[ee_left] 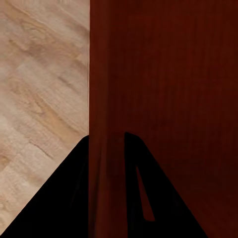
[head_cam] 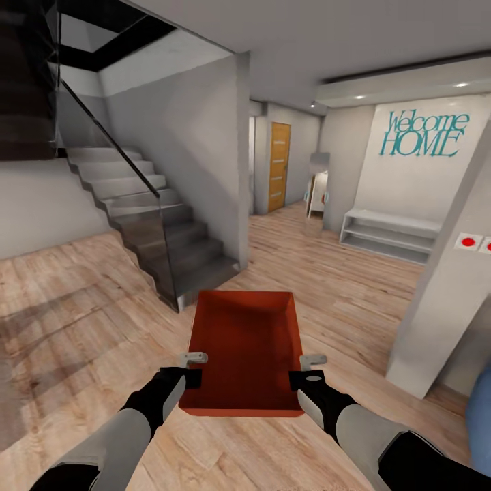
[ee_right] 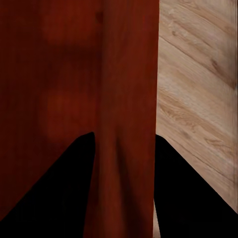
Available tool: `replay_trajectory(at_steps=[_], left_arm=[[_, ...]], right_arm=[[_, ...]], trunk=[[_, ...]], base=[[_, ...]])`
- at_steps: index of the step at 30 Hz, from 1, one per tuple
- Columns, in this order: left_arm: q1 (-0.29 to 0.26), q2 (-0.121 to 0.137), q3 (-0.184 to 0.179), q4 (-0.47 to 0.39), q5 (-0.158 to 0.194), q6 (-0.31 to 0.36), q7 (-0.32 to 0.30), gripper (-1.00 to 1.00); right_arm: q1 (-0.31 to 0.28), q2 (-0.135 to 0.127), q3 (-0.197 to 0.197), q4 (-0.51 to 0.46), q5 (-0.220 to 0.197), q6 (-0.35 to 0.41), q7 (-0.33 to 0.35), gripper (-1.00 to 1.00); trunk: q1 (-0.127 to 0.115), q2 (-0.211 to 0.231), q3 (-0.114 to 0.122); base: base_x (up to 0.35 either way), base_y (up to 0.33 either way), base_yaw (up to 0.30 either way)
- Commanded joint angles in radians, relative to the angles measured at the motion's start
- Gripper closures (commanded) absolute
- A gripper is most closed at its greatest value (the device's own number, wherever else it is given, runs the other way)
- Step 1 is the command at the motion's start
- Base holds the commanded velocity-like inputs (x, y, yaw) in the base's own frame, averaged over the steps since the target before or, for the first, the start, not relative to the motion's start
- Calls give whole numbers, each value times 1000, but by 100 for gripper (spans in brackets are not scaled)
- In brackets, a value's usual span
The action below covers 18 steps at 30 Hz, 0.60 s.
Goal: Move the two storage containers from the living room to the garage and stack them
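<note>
Container (head_cam: 244,351) clamped by its side walls between left gripper (head_cam: 193,368) and right gripper (head_cam: 308,369); uneven arm motion in transit risks slippage.

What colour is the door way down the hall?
Orange wood with pale slits; the door shows best in the head view.

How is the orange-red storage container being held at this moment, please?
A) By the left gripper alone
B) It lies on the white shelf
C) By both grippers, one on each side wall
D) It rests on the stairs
C: the left gripper and right gripper each clamp a side wall of the storage container above the wood floor.
</note>
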Motion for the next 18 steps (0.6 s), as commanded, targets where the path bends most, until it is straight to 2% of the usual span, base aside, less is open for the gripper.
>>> replay_trajectory(at_steps=[1, 6, 18], left_arm=[[0, -1, -1, -2, 4, 6, 8, 100], [0, -1, -2, 0, 4, 6, 8, 100], [0, -1, 0, 5, 4, 5, 8, 100]], right_arm=[[-1, 1, 0, -6, -4, 8, -6, 100], [-1, 1, 0, -6, -4, 8, -7, 100], [-1, 1, 0, -6, -4, 8, -7, 100]], trunk=[[1, -2, -2], [1, -2, -2], [1, -2, -2]], base=[[0, 0, -287], [45, 0, -138], [309, 0, -2]])
